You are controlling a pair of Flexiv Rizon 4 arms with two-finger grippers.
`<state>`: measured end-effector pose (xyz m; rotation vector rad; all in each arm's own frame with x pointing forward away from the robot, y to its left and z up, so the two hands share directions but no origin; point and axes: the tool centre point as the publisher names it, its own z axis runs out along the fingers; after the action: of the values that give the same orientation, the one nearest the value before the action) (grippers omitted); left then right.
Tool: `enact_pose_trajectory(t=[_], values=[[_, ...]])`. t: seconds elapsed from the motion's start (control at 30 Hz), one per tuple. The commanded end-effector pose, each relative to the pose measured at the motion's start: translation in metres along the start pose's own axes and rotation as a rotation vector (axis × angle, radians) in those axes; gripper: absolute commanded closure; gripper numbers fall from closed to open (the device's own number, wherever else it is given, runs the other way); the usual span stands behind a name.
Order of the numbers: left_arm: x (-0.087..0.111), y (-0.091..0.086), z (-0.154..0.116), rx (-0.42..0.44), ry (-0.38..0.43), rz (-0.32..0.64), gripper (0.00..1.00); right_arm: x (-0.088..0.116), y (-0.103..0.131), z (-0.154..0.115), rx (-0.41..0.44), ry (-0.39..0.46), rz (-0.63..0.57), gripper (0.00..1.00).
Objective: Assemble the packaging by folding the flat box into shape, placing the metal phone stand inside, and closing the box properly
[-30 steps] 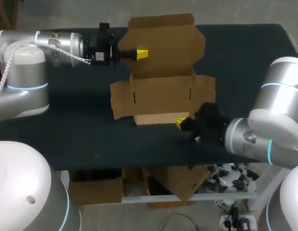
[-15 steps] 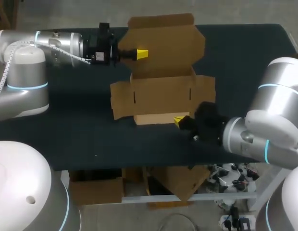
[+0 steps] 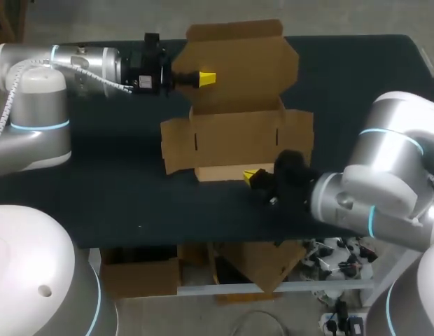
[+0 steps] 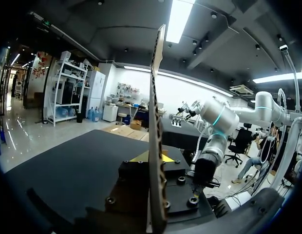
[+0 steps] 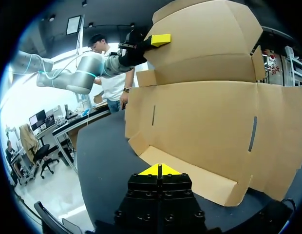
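The place is a robotics lab. Two large industrial robot arms, the left arm [image 3: 35, 105] and the right arm [image 3: 392, 175], grey and white with glowing blue rings at their joints, stand at a table [image 3: 98, 189] covered in dark cloth. On the table sits a plain cardboard box [image 3: 238, 133], still opened out.

Dark matte table [image 3: 98, 189], broad and flat, straight front edge, surface evenly lit
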<state>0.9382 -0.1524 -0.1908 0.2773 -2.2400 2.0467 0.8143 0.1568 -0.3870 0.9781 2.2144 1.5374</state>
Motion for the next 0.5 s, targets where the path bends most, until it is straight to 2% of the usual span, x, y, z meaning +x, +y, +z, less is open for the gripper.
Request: enact_pose_trajectory(t=[0.03, 0.5], values=[[-0.001, 0.002, 0.0, 0.002, 0.005, 0.0, 1.0, 0.006, -0.004, 0.016, 0.014, -0.19, -0.003, 1.0], [-0.001, 0.002, 0.0, 0.002, 0.005, 0.0, 1.0, 0.005, -0.011, 0.027, 0.044, -0.251, 0.0, 1.0]])
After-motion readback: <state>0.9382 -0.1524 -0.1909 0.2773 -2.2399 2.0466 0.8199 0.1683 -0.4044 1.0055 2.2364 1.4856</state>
